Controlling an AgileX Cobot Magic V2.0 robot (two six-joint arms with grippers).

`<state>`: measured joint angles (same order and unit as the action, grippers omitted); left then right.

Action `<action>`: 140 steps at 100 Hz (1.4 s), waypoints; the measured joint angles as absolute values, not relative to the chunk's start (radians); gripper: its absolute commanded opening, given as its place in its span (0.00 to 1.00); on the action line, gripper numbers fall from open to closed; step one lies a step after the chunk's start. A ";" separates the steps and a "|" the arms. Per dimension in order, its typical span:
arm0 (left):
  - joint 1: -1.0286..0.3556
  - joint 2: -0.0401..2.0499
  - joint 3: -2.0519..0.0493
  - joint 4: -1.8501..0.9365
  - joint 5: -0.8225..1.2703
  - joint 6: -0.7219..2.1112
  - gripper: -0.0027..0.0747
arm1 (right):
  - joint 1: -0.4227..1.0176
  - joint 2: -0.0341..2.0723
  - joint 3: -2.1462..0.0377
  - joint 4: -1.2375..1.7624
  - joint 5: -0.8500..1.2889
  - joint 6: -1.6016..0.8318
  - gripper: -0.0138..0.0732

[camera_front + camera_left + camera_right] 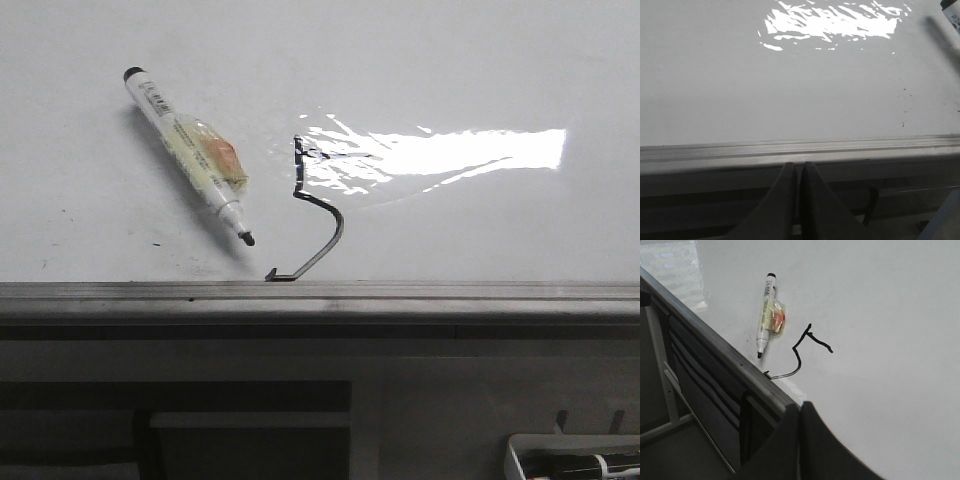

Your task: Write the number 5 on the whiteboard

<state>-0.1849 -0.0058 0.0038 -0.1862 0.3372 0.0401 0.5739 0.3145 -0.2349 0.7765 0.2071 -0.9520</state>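
Observation:
The number 5 [318, 212] is drawn in black on the whiteboard [480, 60], its hooked tail touching the grey edge rail [400, 292]. It also shows in the right wrist view [799, 356]. An uncapped white marker [190, 150] with a yellow-orange wrap lies flat on the board left of the 5, tip toward the rail; it shows in the right wrist view too [767, 315]. My left gripper [800, 167] is shut and empty, off the board by the rail. My right gripper [800, 407] is shut and empty near the rail, apart from the marker.
The whiteboard's rail [790, 150] runs along the near edge, with dark shelving below it [200, 420]. A white tray with markers [575, 460] sits at the lower right. Bright glare [470, 150] lies on the board right of the 5. Tiny dark specks [902, 107] dot the surface.

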 measured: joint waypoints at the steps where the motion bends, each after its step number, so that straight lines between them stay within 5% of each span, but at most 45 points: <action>1: -0.185 -0.006 0.004 -0.186 0.337 0.040 0.01 | 0.574 0.314 -0.235 0.777 0.207 -0.952 0.09; 58: -0.185 -0.006 0.004 -0.186 0.337 0.039 0.01 | 0.574 0.314 -0.220 0.777 0.197 -0.952 0.09; 80: -0.185 -0.006 0.004 -0.186 0.337 0.039 0.01 | 0.569 0.314 -0.132 0.751 -0.008 -0.938 0.09; 109: -0.185 -0.006 0.004 -0.186 0.339 0.039 0.01 | 0.344 0.313 0.017 0.141 -0.139 -0.212 0.09; 140: -0.185 -0.006 0.004 -0.186 0.339 0.039 0.01 | 0.148 0.110 0.017 -0.129 0.152 -0.097 0.09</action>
